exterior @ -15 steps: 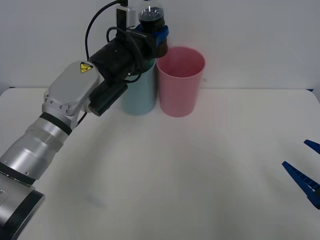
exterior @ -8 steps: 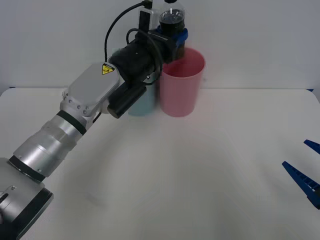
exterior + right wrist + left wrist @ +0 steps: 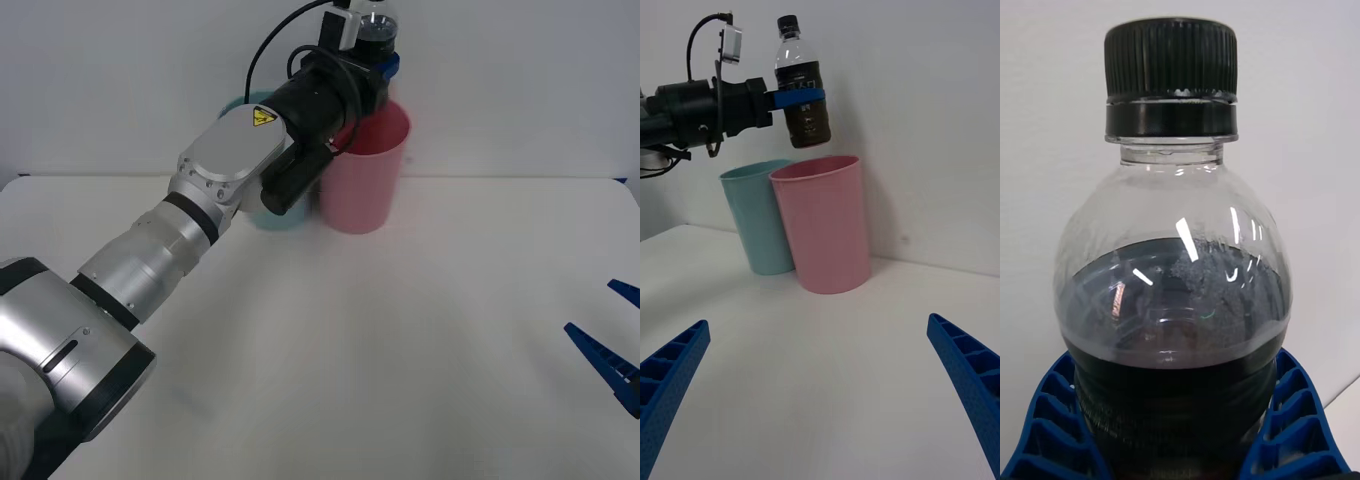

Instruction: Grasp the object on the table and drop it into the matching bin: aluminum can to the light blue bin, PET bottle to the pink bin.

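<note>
Left gripper (image 3: 800, 95): fingers were closed around the PET bottle (image 3: 802, 86) at mid-body, holding it upright, cap uppermost; the left wrist view showed blue ribbed fingers (image 3: 1056, 427) pressed to both sides of the dark-filled lower half.
Bottle position: it was held in the air, clear of the table (image 3: 400, 330); in the right wrist view its base hung above the mouth of the pink bin (image 3: 824, 225), about over the middle, not yet below the rim.
Bins: both stood upright, touching or nearly so, at the far edge of the table.
Progress: grasp and lift were done; carry judged nearly complete; release into the pink bin remained.
Right gripper (image 3: 820, 390): fingers were spread wide, holding nothing, low over the table, well apart from the bins.
</note>
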You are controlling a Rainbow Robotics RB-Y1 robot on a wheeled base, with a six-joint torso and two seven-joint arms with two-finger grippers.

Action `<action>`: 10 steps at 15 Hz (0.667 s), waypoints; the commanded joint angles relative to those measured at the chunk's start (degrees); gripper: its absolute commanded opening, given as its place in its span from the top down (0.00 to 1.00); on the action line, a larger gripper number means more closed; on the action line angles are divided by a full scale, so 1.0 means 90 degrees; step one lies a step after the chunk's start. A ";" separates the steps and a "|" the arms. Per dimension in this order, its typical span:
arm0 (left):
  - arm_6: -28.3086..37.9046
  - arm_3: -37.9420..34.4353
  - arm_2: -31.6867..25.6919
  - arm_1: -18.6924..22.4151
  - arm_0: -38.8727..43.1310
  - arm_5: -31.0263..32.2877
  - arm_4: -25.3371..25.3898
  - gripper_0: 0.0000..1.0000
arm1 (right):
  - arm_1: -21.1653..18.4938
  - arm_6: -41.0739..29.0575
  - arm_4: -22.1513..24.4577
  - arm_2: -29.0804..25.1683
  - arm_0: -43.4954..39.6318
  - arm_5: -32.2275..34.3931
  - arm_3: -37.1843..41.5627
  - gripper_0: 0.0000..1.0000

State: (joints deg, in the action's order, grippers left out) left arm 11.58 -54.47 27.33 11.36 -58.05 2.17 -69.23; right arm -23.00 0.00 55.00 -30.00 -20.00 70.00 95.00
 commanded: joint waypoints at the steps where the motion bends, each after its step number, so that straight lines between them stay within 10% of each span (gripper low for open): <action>1: -0.0007 0.0008 -0.0009 -0.0012 -0.0024 0.0003 0.0075 1.00 | 0.0000 0.0000 0.0000 0.0000 0.0000 0.0000 0.0000 0.00; 7: 0.0013 0.0018 -0.0009 -0.0022 -0.0015 0.0062 0.0123 0.93 | 0.0000 0.0000 0.0000 0.0000 0.0000 0.0000 0.0000 0.00; 10: 0.0169 0.0008 0.0020 -0.0022 -0.0015 0.0120 0.0270 0.31 | 0.0000 0.0000 0.0000 0.0000 0.0000 0.0000 0.0000 0.00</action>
State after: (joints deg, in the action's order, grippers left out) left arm 12.60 -54.32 27.43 11.16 -58.20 3.06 -67.21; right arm -23.00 0.00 55.00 -30.00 -20.00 70.00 95.00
